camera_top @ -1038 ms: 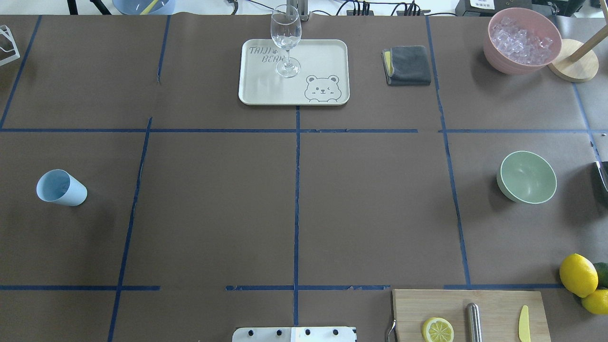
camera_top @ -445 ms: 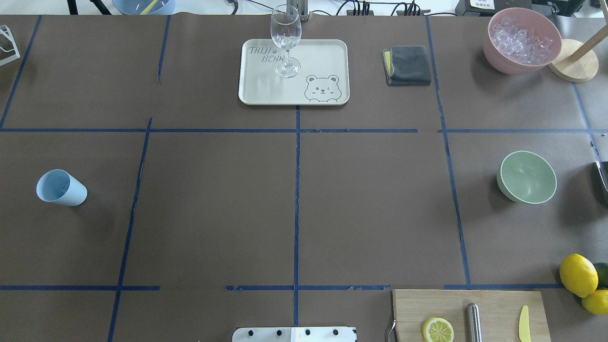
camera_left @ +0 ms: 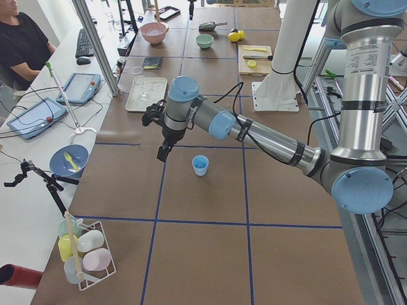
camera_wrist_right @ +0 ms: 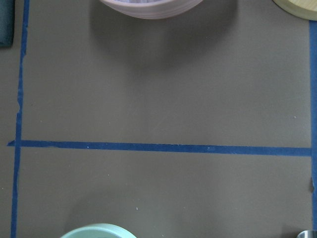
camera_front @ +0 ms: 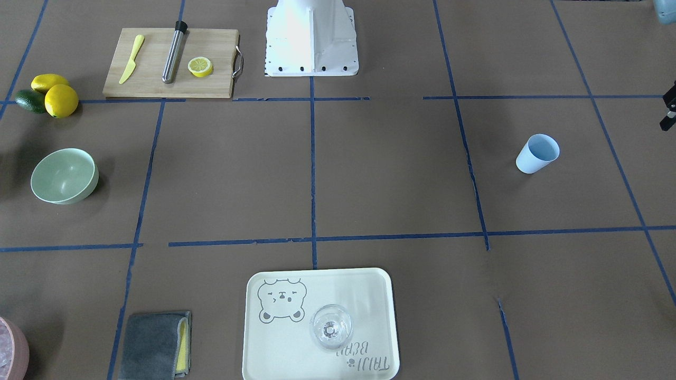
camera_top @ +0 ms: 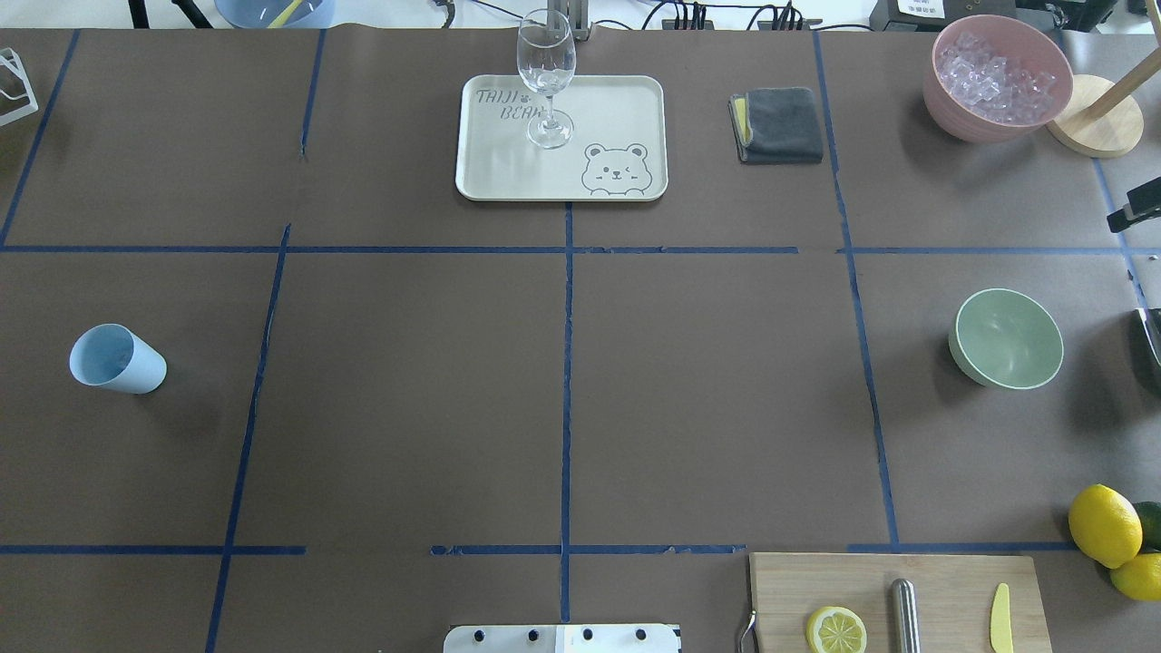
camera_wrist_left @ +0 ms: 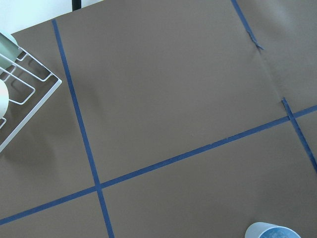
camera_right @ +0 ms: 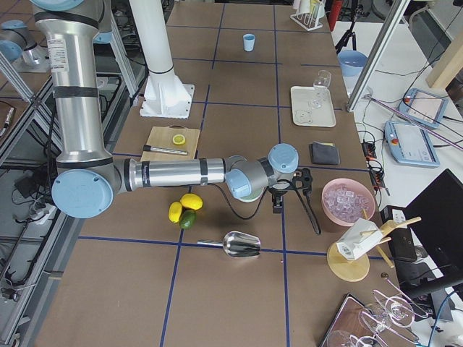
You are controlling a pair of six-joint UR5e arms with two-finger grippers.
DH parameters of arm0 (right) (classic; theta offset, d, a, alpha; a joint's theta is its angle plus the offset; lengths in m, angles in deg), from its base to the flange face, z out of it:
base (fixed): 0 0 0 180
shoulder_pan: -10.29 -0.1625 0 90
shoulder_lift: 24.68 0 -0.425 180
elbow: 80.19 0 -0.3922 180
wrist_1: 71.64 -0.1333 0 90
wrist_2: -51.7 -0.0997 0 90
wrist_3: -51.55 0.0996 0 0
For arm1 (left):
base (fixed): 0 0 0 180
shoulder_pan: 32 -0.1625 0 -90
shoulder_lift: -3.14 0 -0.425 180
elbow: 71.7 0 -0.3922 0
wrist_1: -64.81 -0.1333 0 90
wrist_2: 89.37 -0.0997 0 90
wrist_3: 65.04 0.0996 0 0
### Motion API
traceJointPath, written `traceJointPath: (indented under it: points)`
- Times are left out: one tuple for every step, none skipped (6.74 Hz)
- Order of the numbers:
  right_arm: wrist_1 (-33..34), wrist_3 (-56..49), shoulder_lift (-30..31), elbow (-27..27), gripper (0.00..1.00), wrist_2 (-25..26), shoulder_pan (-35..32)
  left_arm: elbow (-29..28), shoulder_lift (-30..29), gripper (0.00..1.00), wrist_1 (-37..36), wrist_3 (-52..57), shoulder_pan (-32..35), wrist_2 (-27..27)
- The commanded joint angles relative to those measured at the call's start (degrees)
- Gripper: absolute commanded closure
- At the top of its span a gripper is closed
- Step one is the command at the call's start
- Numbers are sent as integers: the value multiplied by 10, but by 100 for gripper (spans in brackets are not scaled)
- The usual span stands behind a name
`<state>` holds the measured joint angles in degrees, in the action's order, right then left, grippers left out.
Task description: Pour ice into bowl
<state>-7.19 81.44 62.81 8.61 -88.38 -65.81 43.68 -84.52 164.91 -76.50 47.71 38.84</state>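
Note:
The pale mint-green bowl [camera_top: 1006, 337] stands empty at the table's right side, also seen in the front view [camera_front: 64, 176]; its rim shows at the bottom of the right wrist view [camera_wrist_right: 94, 231]. The ice shows in the pink bowl; the blue cup [camera_top: 118, 359] at the left shows only a pale blue inside. Only a black sliver of my right gripper [camera_top: 1134, 216] enters at the right edge, behind the bowl; I cannot tell its state. My left gripper [camera_left: 162, 143] hovers beyond the cup, a sliver of it in the front view [camera_front: 668, 108], state unclear.
A pink bowl [camera_top: 1001, 77] of crushed-looking ice and a wooden stand [camera_top: 1096, 115] sit at the back right. Also here: tray [camera_top: 626, 109] with a wine glass [camera_top: 547, 77], grey cloth [camera_top: 778, 124], cutting board [camera_top: 952, 580], lemons [camera_top: 1103, 524], metal scoop [camera_right: 242, 246], cup rack [camera_left: 86, 254].
A black part of the right gripper has come into the overhead view at the right edge, behind the bowl. Nothing on the table has moved.

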Motion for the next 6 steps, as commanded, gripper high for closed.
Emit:
traceJointPath:
  points:
    - [-201,148,58,-8,0,13,45,31,92,1,150,-116,-36,-49]
    - [-246,190,78,-7,0,19,82,28,134,1,241,-198,-77,-71]
    - [-249,192,93,-4,0,51,106,30,147,1,272,-247,-113,-114]
    - [-249,192,104,-4,0,97,138,38,147,1,285,-283,-133,-118]
    - [-250,209,107,3,0,116,166,48,149,1,285,-297,-151,-141]
    - [-250,228,106,7,0,132,192,48,154,1,296,-298,-152,-142]
